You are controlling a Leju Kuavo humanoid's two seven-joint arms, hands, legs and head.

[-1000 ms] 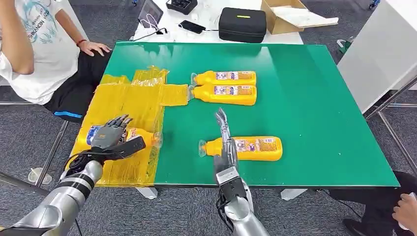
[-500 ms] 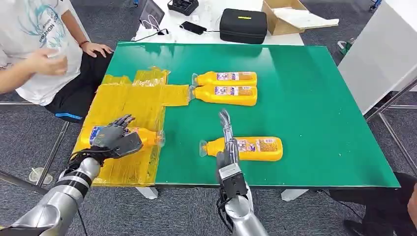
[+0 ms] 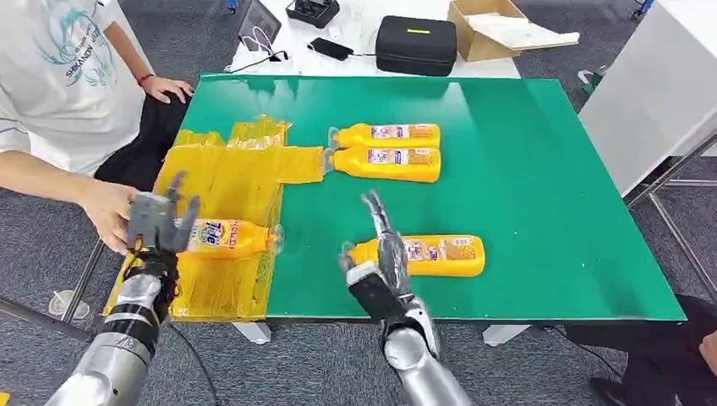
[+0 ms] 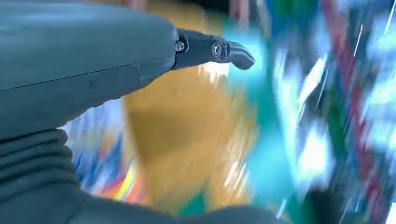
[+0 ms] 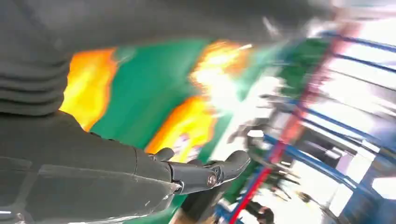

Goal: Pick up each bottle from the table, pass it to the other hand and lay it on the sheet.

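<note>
One yellow bottle (image 3: 230,238) lies on its side on the yellow sheet (image 3: 228,173), cap toward the table's middle. My left hand (image 3: 159,223) stands upright at its base end, fingers spread, holding nothing; the left wrist view is blurred around that left hand (image 4: 84,70). Another yellow bottle (image 3: 427,255) lies on the green table (image 3: 524,169) near the front edge. My right hand (image 3: 380,260) hovers over its cap end with fingers apart and empty, and the background is blurred in its wrist view. Two more bottles (image 3: 385,134) (image 3: 387,161) lie side by side farther back.
A person sits at the table's left; one of their hands (image 3: 108,213) reaches in beside my left hand and the sheet's edge, the other (image 3: 167,85) rests by the far-left corner. A black case (image 3: 416,41) and a cardboard box (image 3: 499,25) stand behind the table.
My left hand has risen upright at the base end of the bottle on the sheet. A person's hand has come in from the left. My right hand has turned and spread over the near bottle.
</note>
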